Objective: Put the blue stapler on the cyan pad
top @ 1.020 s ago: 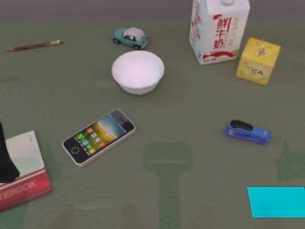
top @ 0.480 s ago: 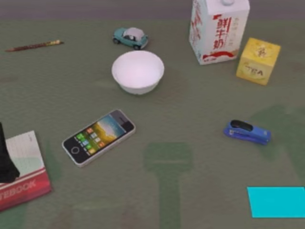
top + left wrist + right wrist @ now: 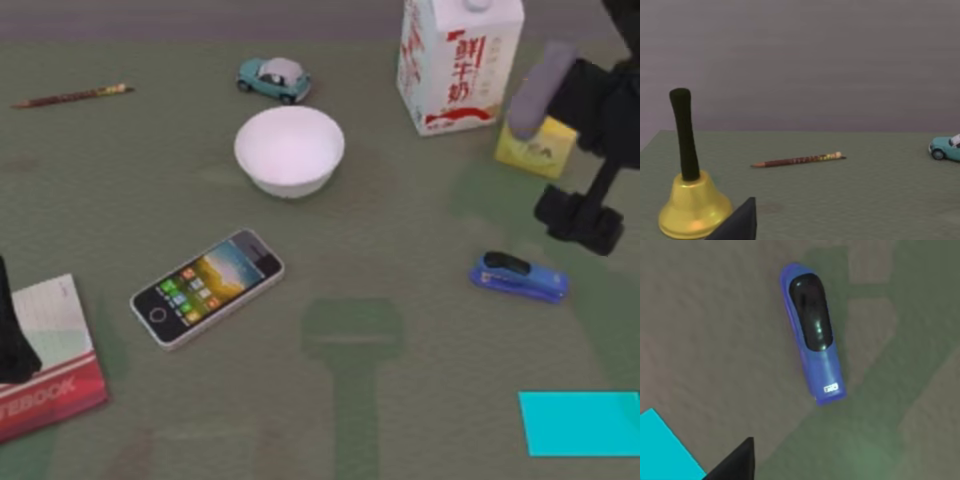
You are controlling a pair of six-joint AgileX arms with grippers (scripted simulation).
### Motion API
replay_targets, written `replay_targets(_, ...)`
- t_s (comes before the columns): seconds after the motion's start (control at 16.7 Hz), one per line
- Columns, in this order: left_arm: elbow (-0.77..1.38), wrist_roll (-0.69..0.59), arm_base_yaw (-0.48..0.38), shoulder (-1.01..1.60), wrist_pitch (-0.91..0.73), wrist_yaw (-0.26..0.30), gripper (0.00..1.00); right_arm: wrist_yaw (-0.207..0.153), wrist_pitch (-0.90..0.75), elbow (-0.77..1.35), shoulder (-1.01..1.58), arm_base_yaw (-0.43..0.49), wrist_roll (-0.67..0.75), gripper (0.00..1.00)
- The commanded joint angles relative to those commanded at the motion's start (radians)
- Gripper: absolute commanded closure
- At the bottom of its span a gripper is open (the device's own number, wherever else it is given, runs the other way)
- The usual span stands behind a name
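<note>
The blue stapler (image 3: 518, 277), bright blue with a black top strip, lies flat at the right of the table and shows whole in the right wrist view (image 3: 813, 335). The cyan pad (image 3: 580, 423) lies flat at the front right corner, apart from the stapler; one corner of the pad (image 3: 665, 452) shows in the right wrist view. My right gripper (image 3: 578, 220) hangs open just behind and to the right of the stapler, not touching it, and one dark fingertip (image 3: 742, 460) shows. My left gripper (image 3: 12, 345) is parked open at the far left edge over the notebook.
A milk carton (image 3: 460, 60) and a yellow tea box (image 3: 545, 152) stand at the back right, the box partly behind my right arm. A white bowl (image 3: 289, 150), teal toy car (image 3: 273, 78), pencil (image 3: 70, 96), smartphone (image 3: 207, 287), red notebook (image 3: 50, 375) and brass bell (image 3: 692, 210) are to the left.
My right arm has come into view from the back right and its gripper now hangs beside the stapler. The stapler, the pad and my left arm have not moved.
</note>
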Motion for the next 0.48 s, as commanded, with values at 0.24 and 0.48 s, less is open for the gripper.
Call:
replay_targets(0.24,0.000,0.000,0.000,0.000,0.000,0.000,0.00,-0.001,-0.160,0.237,0.257,0.053,-0.113,0.00)
replay_targets(0.48,0.000,0.000,0.000,0.000,0.000,0.000,0.00,-0.001,-0.237,0.365,0.388,0.079,-0.170,0.00)
